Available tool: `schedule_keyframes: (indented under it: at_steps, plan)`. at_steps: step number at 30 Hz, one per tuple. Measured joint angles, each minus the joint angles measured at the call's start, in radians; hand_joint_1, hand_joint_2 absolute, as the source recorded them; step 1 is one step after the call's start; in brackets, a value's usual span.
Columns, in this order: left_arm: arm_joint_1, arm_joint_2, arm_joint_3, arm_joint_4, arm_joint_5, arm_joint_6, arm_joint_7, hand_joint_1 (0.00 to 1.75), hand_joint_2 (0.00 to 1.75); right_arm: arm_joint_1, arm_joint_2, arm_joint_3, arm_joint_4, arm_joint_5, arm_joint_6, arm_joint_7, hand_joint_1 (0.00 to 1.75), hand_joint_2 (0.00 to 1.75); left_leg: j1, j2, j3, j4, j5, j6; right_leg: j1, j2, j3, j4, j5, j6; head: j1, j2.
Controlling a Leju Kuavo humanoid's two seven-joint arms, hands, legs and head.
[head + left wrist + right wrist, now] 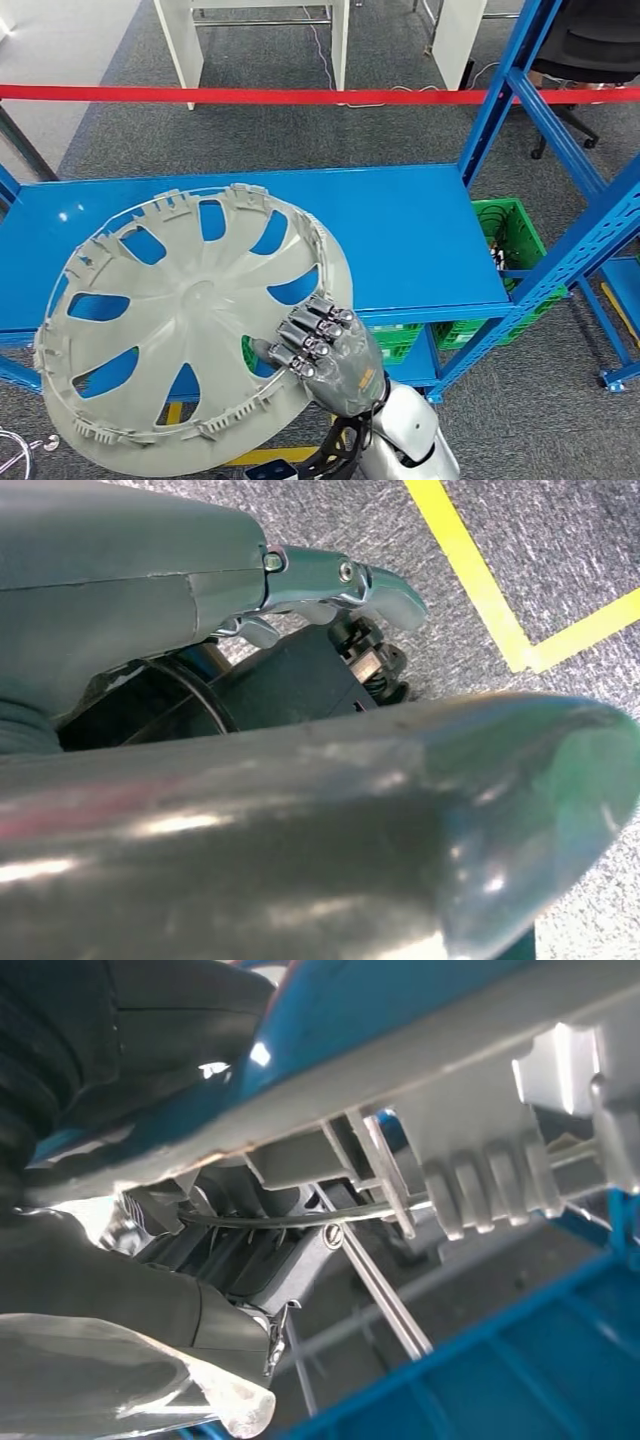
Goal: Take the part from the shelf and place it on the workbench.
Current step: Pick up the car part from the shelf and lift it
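Right robot hand (326,352) has the part (189,325), a large grey wheel cover, by its near rim: fingers (313,327) lie curled over the top face at the edge, and in the right wrist view the thumb (128,1380) sits under the ribbed rim (483,1195), so I read this as a clamp on the rim. The cover is tilted, inner face up, over the front of the blue shelf (407,235) and overhanging its front edge towards me. I cannot tell whether the far side rests on the shelf surface or is already clear of it

Left robot hand (332,585) hangs low over grey carpet with yellow floor tape (483,585) beside it. It holds nothing that I can see; fingers mostly hidden behind the arm, so I cannot tell if they are apart or together

Progress, my judgement: grasp done, lift-off under way or about to start. Left to do: draw the cover fully clear of the shelf, turn, carry, set it on the table. No workbench in my views yet

One-handed edge grip on a wide, light disc, so I expect droop and swing
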Motion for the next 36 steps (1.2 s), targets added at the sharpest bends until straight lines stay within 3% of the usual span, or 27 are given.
schedule_keyframes:
  at_steps: [26, 32, 34, 36]
  plan:
    - [-0.001, -0.003, 0.0, 0.0, -0.001, 0.036, 0.014, 0.0, 0.0, 0.007, -0.004, 0.038, -0.11, -0.075, 0.002, 0.001, 1.75, 1.75, 0.0, 0.0, 0.0, 0.0, 0.0, 0.0, 0.0, 0.0, 0.0, 0.0, 0.0, 0.0, -0.001, 0.0]
    - [-0.001, -0.001, 0.001, 0.0, 0.002, 0.046, 0.015, 0.0, 0.0, 0.01, -0.004, 0.037, -0.116, -0.081, 0.002, 0.002, 1.75, 1.75, -0.003, 0.0, -0.003, 0.008, 0.002, 0.01, -0.004, 0.001, -0.001, -0.003, 0.007, 0.011, -0.001, 0.0]
    - [-0.001, 0.0, 0.002, 0.0, 0.002, 0.05, 0.012, 0.0, 0.0, 0.011, -0.004, 0.036, -0.119, -0.085, 0.002, 0.003, 1.75, 1.75, 0.001, 0.004, -0.002, -0.005, 0.015, 0.02, -0.003, -0.004, -0.01, 0.008, -0.008, 0.017, 0.0, 0.0]
    - [-0.001, 0.003, 0.004, 0.0, 0.003, 0.053, 0.001, 0.0, 0.0, 0.013, -0.004, 0.034, -0.124, -0.092, 0.002, 0.004, 1.75, 1.75, 0.005, 0.01, -0.005, -0.015, 0.023, 0.027, -0.002, -0.011, -0.046, 0.088, -0.068, 0.018, 0.003, 0.0]
